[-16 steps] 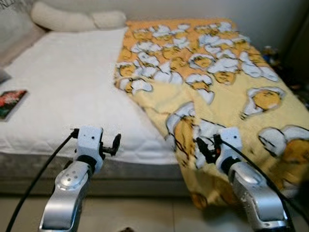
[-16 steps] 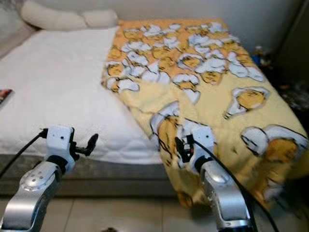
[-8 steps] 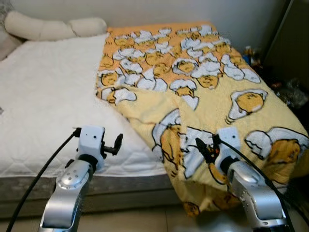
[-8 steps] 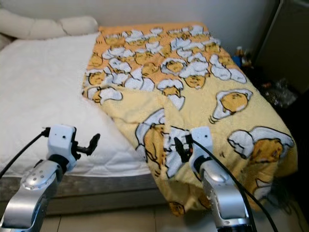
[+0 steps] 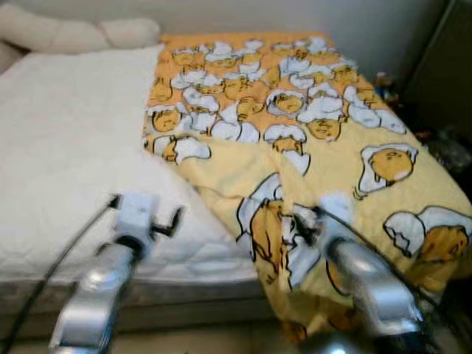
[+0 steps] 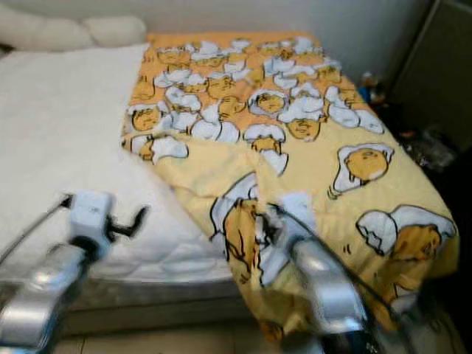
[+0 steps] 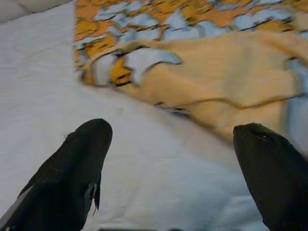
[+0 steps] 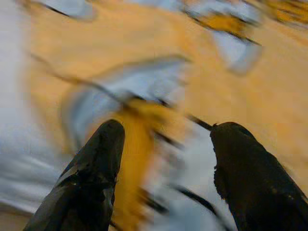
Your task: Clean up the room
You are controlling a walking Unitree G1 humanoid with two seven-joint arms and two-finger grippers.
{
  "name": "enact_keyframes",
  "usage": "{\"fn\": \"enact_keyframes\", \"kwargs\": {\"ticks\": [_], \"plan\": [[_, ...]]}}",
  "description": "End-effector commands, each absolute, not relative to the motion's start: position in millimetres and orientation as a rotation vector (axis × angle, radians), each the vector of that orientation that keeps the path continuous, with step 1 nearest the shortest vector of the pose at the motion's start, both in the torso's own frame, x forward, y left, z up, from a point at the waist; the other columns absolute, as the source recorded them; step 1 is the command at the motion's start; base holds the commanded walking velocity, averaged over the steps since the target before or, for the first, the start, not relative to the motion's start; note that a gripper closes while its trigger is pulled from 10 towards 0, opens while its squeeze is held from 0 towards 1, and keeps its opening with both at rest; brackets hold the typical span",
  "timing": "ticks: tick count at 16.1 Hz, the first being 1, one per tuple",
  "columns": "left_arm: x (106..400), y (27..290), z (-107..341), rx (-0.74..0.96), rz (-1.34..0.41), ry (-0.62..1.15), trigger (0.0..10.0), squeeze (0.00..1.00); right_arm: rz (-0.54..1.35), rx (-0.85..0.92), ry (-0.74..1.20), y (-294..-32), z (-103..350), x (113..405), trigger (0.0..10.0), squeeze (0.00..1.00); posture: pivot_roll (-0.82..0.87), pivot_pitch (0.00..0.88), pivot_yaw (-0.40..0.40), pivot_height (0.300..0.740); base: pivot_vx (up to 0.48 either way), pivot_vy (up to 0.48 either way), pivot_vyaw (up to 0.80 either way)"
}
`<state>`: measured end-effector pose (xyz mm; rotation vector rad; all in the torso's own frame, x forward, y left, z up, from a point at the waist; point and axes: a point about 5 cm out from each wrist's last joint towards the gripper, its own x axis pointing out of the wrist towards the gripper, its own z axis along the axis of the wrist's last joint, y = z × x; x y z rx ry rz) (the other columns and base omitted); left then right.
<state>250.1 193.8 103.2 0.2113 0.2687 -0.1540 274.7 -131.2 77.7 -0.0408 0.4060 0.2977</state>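
A yellow blanket (image 5: pixel 324 147) printed with egg characters covers the right half of the bed and hangs over its foot. Its left edge is folded back on the white mattress (image 5: pixel 66 147). My left gripper (image 5: pixel 175 219) is held up over the mattress near the bed's foot. In the left wrist view it (image 7: pixel 175 159) is open, with the blanket's folded edge (image 7: pixel 192 82) ahead of it. My right gripper (image 5: pixel 295 221) hovers close over the blanket's lower folded part. It (image 8: pixel 166 159) is open, with blurred blanket fabric (image 8: pixel 144 86) between its fingers.
Cream pillows (image 5: pixel 74 33) lie at the head of the bed by the wall. A dark cabinet (image 5: pixel 442 81) stands to the right, with small clutter (image 5: pixel 383 80) on the floor beside it. A strip of tiled floor (image 5: pixel 184 343) lies between me and the bed.
The camera has swung right and moved closer to the bed, so the picture is blurred. My right gripper has edged forward over the blanket's fold. The left arm stays raised.
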Motion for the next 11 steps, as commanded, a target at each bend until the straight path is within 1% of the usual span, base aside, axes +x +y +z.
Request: {"fn": "enact_keyframes", "kwargs": {"ticks": [1, 4, 5, 6, 9, 10, 11], "plan": [[254, 187, 110, 0.220, -0.190, 0.249, 10.0, 1.00, 0.276, -0.061, 0.425, -141, 77, 273, 10.0, 0.00, -0.09, 0.000, 0.027, 0.740, 0.281, 0.000, 0.00], [257, 176, 112, 0.262, -0.290, 0.262, 10.0, 1.00, 0.263, -0.055, 0.533, -150, 66, 272, 10.0, 0.00, -0.10, 0.000, 0.025, 0.740, 0.000, 0.000, 0.00], [257, 174, 112, 0.276, -0.319, 0.268, 10.0, 1.00, 0.265, -0.045, 0.560, -152, 63, 273, 10.0, 0.50, -0.10, 0.000, 0.029, 0.740, 0.000, 0.000, 0.00], [259, 169, 113, 0.292, -0.387, 0.276, 10.0, 1.00, 0.240, 0.000, 0.620, -157, 57, 278, 10.0, 1.00, -0.11, 0.000, 0.038, 0.740, 0.000, 0.000, 0.00], [262, 159, 113, 0.280, -0.529, 0.328, 10.0, 1.00, 0.231, 0.027, 0.754, -161, 43, 291, 10.0, 1.00, -0.13, 0.000, 0.058, 0.740, 0.000, 0.000, 0.00], [263, 152, 113, 0.274, -0.627, 0.354, 10.0, 0.87, 0.217, 0.011, 0.806, -165, 38, 297, 10.0, 1.00, -0.12, 0.000, 0.052, 0.740, 0.000, 0.000, 0.00], [264, 148, 115, 0.272, -0.701, 0.368, 10.0, 0.64, 0.203, 0.017, 0.831, -166, 36, 302, 10.0, 1.00, -0.12, 0.000, 0.040, 0.740, 0.000, 0.000, 0.00]]}}
